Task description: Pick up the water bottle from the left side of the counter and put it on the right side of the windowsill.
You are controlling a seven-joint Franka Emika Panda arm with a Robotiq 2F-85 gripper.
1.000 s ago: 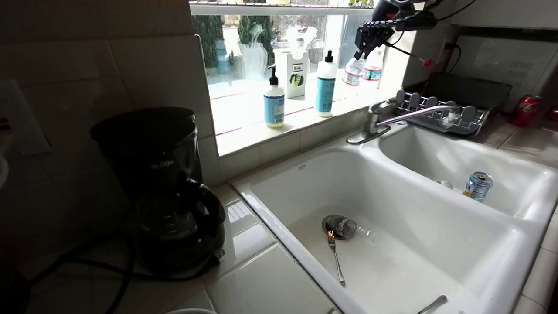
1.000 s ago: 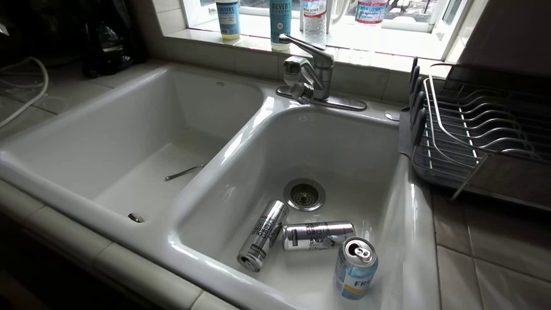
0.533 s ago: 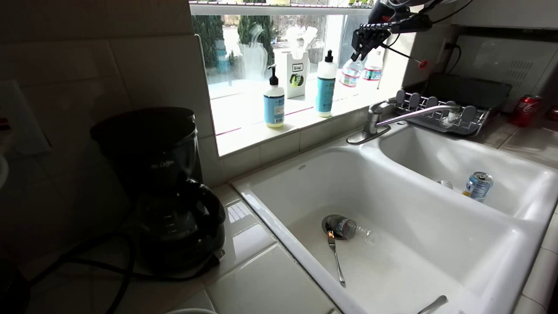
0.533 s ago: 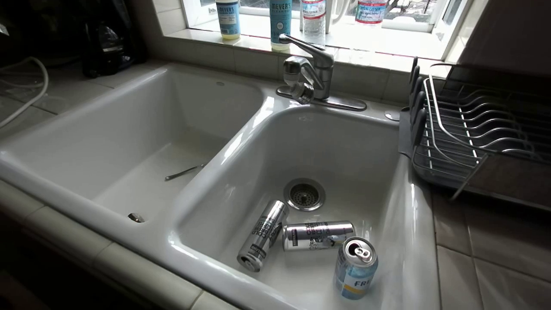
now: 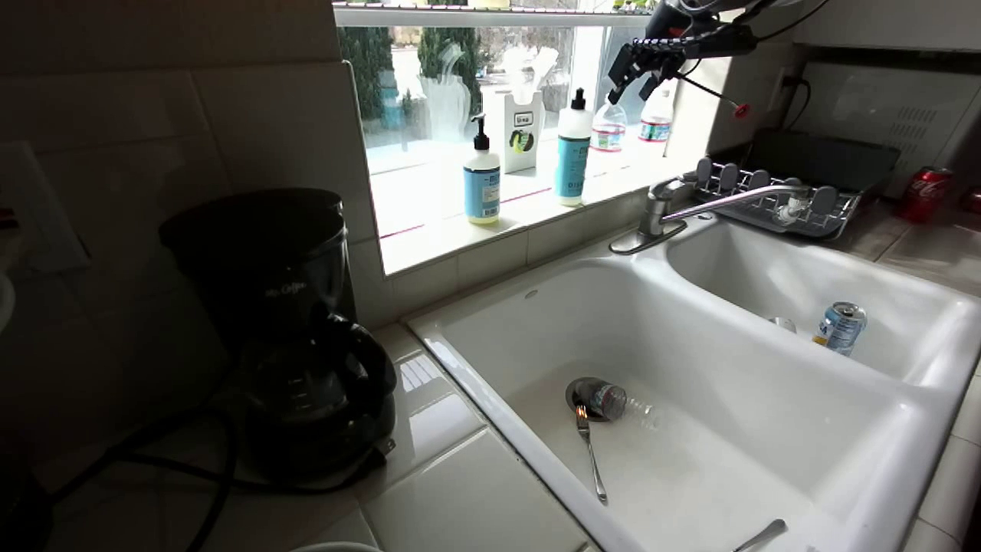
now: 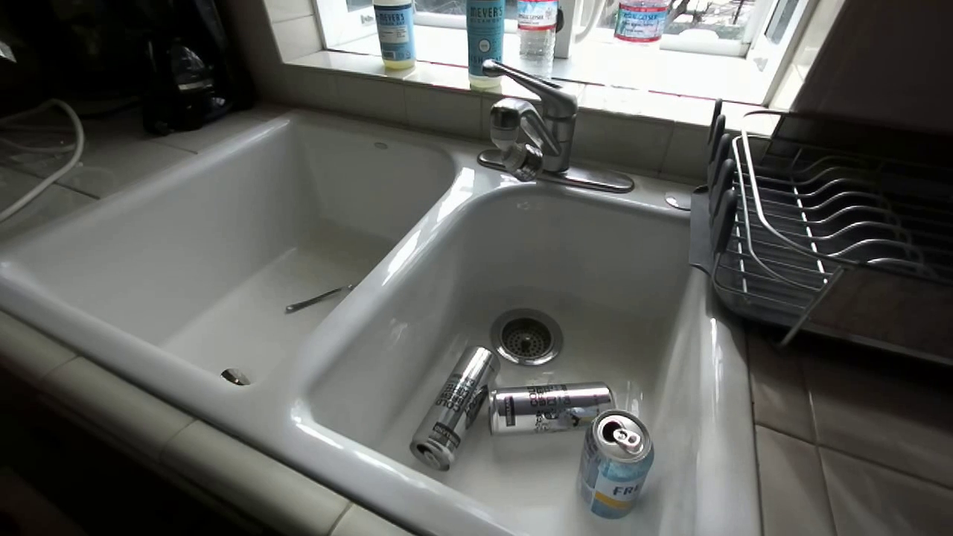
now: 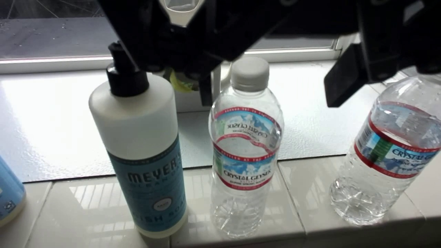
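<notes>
A clear water bottle [image 7: 246, 168] with a white cap and a red-and-blue label stands upright on the windowsill [image 7: 82, 203], beside the teal dish soap bottle [image 7: 144, 165]. It also shows in both exterior views, as a water bottle [image 5: 608, 136] under the arm and a water bottle [image 6: 537, 45] behind the faucet. My gripper [image 7: 273, 98] is above it with the jaws spread wide and nothing clasped. One fingertip is close by the bottle's shoulder, the other well off to its right; whether they touch cannot be told. The tiled counter [image 5: 475, 483] borders the sink.
A similar clear bottle [image 7: 389, 155] stands on the sill to the right. A pump bottle [image 5: 482, 188] is further left. The faucet [image 6: 558, 119] rises before the sill, with a dish rack [image 6: 826, 216] at right. Drink cans are in the sink.
The gripper has let go of the water bottle and its fingers have parted. Before that, arm and bottle shifted slightly left along the sill, toward the teal bottle.
</notes>
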